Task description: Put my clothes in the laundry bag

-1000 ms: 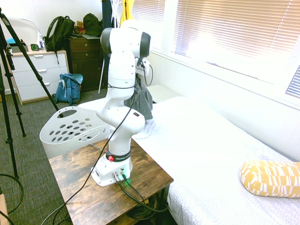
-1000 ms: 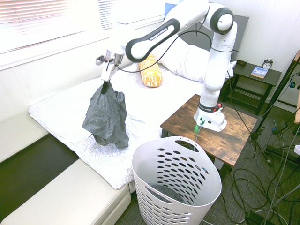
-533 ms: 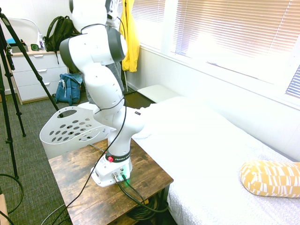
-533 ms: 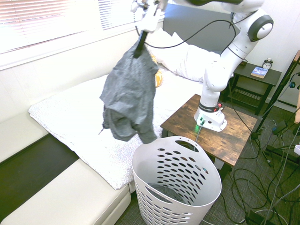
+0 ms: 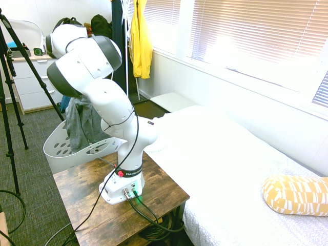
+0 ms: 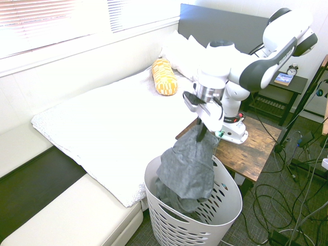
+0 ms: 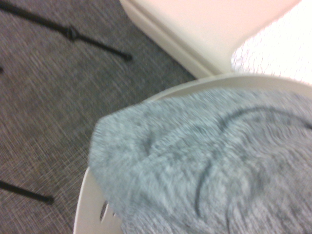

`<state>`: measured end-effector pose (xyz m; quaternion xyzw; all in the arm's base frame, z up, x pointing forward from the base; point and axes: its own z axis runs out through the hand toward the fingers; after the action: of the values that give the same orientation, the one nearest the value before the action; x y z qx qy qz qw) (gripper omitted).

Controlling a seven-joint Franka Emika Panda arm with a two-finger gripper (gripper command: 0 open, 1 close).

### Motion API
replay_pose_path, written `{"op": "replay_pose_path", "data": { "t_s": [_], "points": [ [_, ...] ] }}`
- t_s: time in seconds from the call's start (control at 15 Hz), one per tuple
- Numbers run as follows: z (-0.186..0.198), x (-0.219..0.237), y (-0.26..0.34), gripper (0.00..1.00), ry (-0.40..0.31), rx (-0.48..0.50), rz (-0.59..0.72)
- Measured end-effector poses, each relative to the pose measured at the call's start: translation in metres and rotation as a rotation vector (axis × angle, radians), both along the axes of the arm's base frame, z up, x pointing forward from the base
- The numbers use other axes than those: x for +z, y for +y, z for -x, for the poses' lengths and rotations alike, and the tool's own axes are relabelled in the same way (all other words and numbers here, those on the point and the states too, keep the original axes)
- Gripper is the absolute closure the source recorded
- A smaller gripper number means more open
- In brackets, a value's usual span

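Note:
My gripper (image 6: 201,129) is shut on the top of the clothes (image 6: 187,166), a plain dark grey garment that hangs straight down from it. The garment's lower part reaches inside the laundry bag (image 6: 225,212), a white plastic basket with oval holes on the floor beside the wooden table. In the first exterior view the clothes (image 5: 82,123) hang down into the laundry bag (image 5: 56,148), and the arm hides the gripper. The wrist view shows the grey clothes (image 7: 209,165) filling the lower right of the frame above the basket's white rim (image 7: 90,195).
A wooden side table (image 6: 256,148) stands right beside the basket. The bed (image 6: 113,123) with a yellow patterned pillow (image 6: 164,77) lies beyond it. A yellow jacket (image 5: 139,41) hangs by the window and a blue backpack (image 5: 65,100) leans near the white dresser (image 5: 38,82).
The arm has swung the clothes from high above the bed over to the basket, so their bottom now hangs inside it. The gripper stays shut.

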<state>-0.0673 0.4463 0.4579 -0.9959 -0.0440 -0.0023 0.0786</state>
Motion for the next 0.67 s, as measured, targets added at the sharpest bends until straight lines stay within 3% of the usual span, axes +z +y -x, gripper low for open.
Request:
{"op": "replay_pose_path", "data": {
  "t_s": [0.27, 0.67],
  "points": [
    [0.032, -0.049, -0.012, 0.0, -0.034, 0.041, 0.059],
    [-0.002, -0.068, -0.011, 0.0, -0.019, -0.012, 0.061]
  ]
}}
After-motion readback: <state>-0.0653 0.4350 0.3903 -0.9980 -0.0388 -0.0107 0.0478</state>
